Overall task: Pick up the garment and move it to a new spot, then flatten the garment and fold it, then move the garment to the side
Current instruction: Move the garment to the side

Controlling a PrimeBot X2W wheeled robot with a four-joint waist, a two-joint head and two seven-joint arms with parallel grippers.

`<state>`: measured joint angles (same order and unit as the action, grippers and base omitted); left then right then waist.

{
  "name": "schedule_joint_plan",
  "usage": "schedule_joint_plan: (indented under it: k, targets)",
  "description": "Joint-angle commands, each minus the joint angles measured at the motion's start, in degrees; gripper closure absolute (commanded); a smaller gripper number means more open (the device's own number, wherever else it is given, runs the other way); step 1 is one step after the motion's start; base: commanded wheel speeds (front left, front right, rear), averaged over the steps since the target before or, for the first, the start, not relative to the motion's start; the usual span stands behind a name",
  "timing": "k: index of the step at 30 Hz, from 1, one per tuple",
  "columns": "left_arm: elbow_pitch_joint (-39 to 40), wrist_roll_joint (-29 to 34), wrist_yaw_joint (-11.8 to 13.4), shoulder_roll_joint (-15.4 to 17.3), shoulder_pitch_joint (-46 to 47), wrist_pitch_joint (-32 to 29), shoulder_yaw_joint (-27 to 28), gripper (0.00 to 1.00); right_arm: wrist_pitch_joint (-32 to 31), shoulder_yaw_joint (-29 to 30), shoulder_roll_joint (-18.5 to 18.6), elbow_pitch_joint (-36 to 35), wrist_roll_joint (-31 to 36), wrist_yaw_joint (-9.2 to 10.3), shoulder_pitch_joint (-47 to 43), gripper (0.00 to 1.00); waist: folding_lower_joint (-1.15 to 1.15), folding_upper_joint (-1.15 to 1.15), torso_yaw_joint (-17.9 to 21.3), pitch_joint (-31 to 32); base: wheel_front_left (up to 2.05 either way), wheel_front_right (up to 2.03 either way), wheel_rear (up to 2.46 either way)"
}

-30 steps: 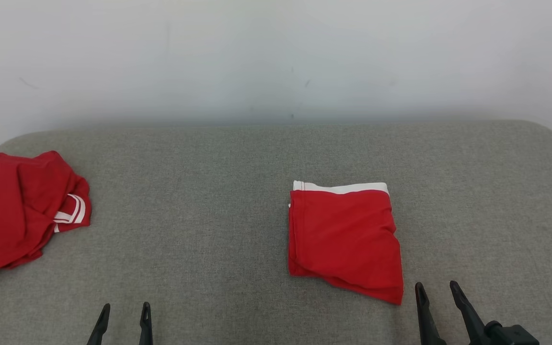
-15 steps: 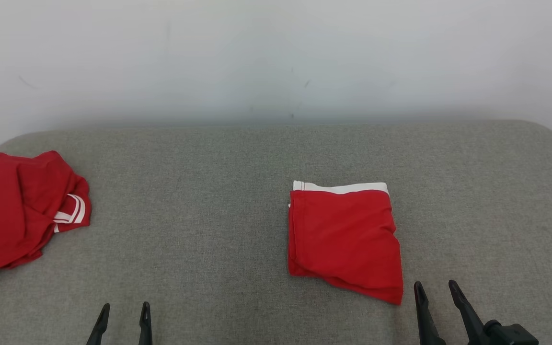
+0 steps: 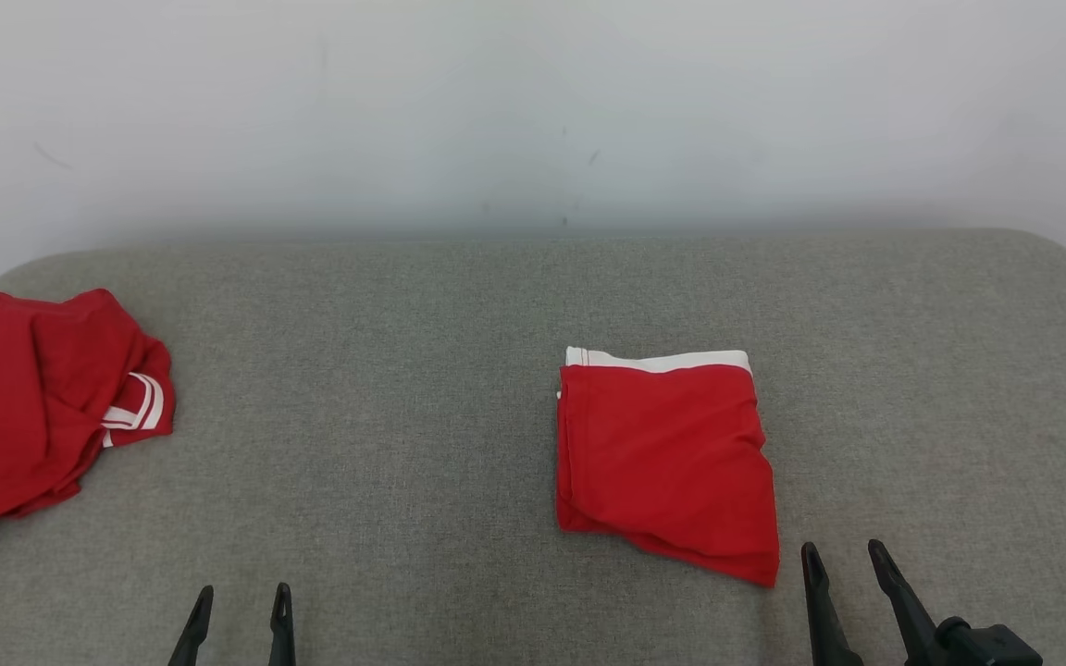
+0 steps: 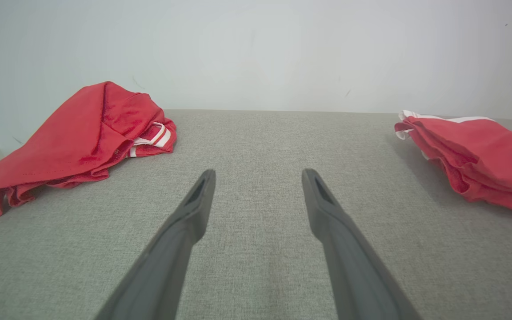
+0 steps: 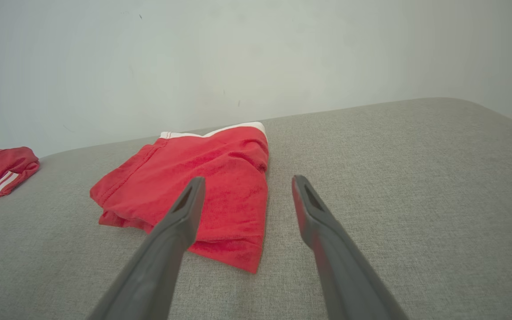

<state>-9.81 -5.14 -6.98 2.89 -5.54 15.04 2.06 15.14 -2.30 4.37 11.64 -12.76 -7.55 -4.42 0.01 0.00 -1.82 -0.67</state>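
Note:
A folded red garment [image 3: 667, 458] with a white waistband lies flat, right of the middle of the grey cushioned surface [image 3: 385, 370]. The right wrist view has this garment [image 5: 202, 186] just ahead of and left of the fingers; in the left wrist view the same garment [image 4: 474, 155] sits at the far right. My right gripper [image 3: 843, 555] is open and empty just off the garment's near right corner, apart from it. Near the front edge at lower left my left gripper [image 3: 241, 597] is open on bare cushion, its fingers [image 4: 194, 209] spread wide.
A second red garment [image 3: 33, 407] with white stripes lies crumpled at the far left edge of the surface, and this heap [image 4: 82, 138] rises left of the left fingers. A pale wall [image 3: 533, 111] runs behind the rounded back edge.

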Motion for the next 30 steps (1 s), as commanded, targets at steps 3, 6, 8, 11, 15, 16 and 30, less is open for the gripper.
schedule_joint_plan:
  k: [3, 6, 8, 11, 15, 16, 30]
  targets:
    - [-0.12, 0.09, 0.29, -0.03, 0.25, 0.1, 0.11, 0.0, 0.08, 0.18, 0.2, -0.2, 0.04, 0.13, 0.16, 0.0, -0.01, 0.0, -0.04, -0.01, 0.0, 0.0, 0.0]
    - [-0.17, 0.02, 0.3, -0.03, 0.23, 0.1, 0.11, 0.0, 0.08, 0.27, 0.2, -0.28, -0.03, 0.14, 0.03, 0.0, -0.01, 0.0, -0.11, -0.01, 0.0, 0.0, 0.0]
    - [-0.19, 0.08, 0.29, -0.03, 0.3, 0.1, 0.04, 0.0, 0.08, 0.34, 0.17, -0.3, -0.04, 0.14, -0.03, 0.0, -0.01, 0.0, -0.19, -0.05, 0.0, 0.0, 0.0]
    - [-0.18, 0.09, 0.26, -0.03, 0.39, 0.1, -0.04, 0.0, 0.08, 0.45, 0.08, -0.28, 0.0, 0.13, -0.07, 0.0, -0.01, 0.0, -0.29, -0.07, 0.0, 0.0, 0.0]
    - [-0.1, 0.18, 0.26, -0.03, 0.3, 0.1, -0.07, 0.0, 0.09, 0.54, -0.08, -0.27, 0.26, 0.14, -0.05, 0.0, -0.01, 0.0, -0.31, -0.07, 0.0, 0.0, 0.0]
    - [-0.08, 0.2, 0.26, -0.03, 0.26, 0.1, -0.09, 0.0, 0.08, 0.58, -0.08, -0.21, 0.23, 0.13, 0.01, 0.0, -0.01, 0.0, -0.33, -0.07, 0.0, 0.0, 0.0]
    - [0.12, 0.04, 0.34, -0.03, 0.38, 0.1, -0.31, 0.0, 0.09, 1.0, -0.23, 0.0, 0.18, 0.13, 0.89, 0.0, -0.01, 0.0, -0.79, -0.43, 0.0, 0.0, 0.0]
